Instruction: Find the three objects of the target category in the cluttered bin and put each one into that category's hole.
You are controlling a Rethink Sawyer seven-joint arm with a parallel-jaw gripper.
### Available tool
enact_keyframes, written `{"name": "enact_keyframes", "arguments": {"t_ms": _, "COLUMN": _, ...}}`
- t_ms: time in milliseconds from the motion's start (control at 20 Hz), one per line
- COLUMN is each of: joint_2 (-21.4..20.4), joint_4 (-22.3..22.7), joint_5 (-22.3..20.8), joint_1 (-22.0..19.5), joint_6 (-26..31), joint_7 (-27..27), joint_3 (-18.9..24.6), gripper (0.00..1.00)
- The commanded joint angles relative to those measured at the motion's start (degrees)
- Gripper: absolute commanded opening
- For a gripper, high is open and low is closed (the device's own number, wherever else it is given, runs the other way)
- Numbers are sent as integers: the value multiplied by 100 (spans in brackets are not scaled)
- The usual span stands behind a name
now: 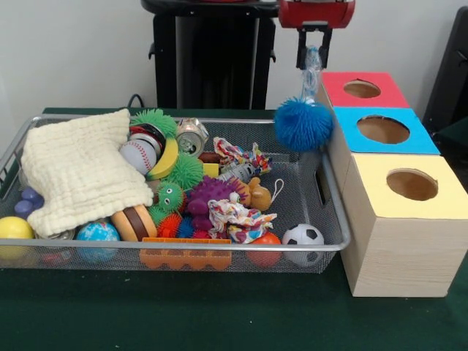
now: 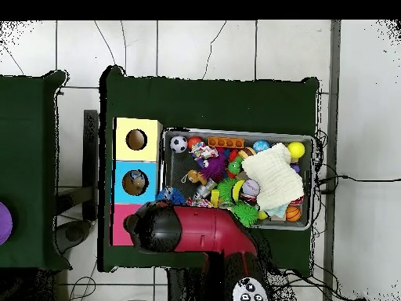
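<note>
My gripper (image 1: 313, 53) hangs at the top of the front view, shut on the clear stretchy tail of a blue spiky ball (image 1: 303, 124). The ball dangles in the air over the far right corner of the wire bin (image 1: 335, 219), just left of the blue-topped box (image 1: 349, 121). In the overhead view the blue spiky ball (image 2: 167, 195) shows between the bin and the blue box (image 2: 122, 168), and the red arm (image 2: 196, 231) hides the gripper. More spiky balls lie in the bin: green ones (image 1: 155, 121), a purple one (image 1: 212, 191) and an orange one (image 1: 170, 225).
Three wooden boxes with round holes stand right of the bin: red top (image 1: 336, 84) farthest, blue in the middle, yellow top (image 1: 373, 172) nearest. A cream cloth (image 1: 77, 172) covers the bin's left part. A soccer ball (image 1: 303, 235), baseball (image 1: 137, 155) and can (image 1: 192, 136) lie among the clutter.
</note>
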Motion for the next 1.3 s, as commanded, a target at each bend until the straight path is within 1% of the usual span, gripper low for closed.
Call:
{"name": "enact_keyframes", "arguments": {"t_ms": 50, "joint_2": -264, "joint_4": -376, "joint_5": 144, "joint_1": -162, "joint_6": 911, "joint_7": 303, "joint_3": 254, "gripper": 0}}
{"name": "enact_keyframes", "arguments": {"t_ms": 250, "joint_2": -305, "joint_4": -286, "joint_5": 163, "joint_1": -280, "joint_6": 862, "joint_7": 207, "joint_3": 331, "gripper": 0}}
{"name": "enact_keyframes", "arguments": {"t_ms": 400, "joint_2": -369, "joint_4": -300, "joint_5": 169, "joint_1": -441, "joint_6": 1019, "joint_7": 12, "joint_3": 376, "gripper": 0}}
{"name": "enact_keyframes", "arguments": {"t_ms": 650, "joint_2": -451, "joint_4": -101, "joint_5": 188, "joint_1": -696, "joint_6": 855, "joint_7": -229, "joint_3": 513, "gripper": 0}}
{"name": "enact_keyframes", "arguments": {"t_ms": 750, "joint_2": -449, "joint_4": -74, "joint_5": 114, "joint_1": -733, "joint_6": 753, "joint_7": -226, "joint_3": 528, "gripper": 0}}
{"name": "enact_keyframes", "arguments": {"t_ms": 1000, "joint_2": -311, "joint_4": -244, "joint_5": -79, "joint_1": -784, "joint_6": 609, "joint_7": -157, "joint_3": 530, "gripper": 0}}
{"name": "enact_keyframes", "arguments": {"t_ms": 1250, "joint_2": -144, "joint_4": -533, "joint_5": -129, "joint_1": -1310, "joint_6": 842, "joint_7": -794, "joint_3": 818, "gripper": 0}}
{"name": "enact_keyframes", "arguments": {"t_ms": 1300, "joint_2": -119, "joint_4": -578, "joint_5": -159, "joint_1": -1390, "joint_6": 889, "joint_7": -851, "joint_3": 874, "gripper": 0}}
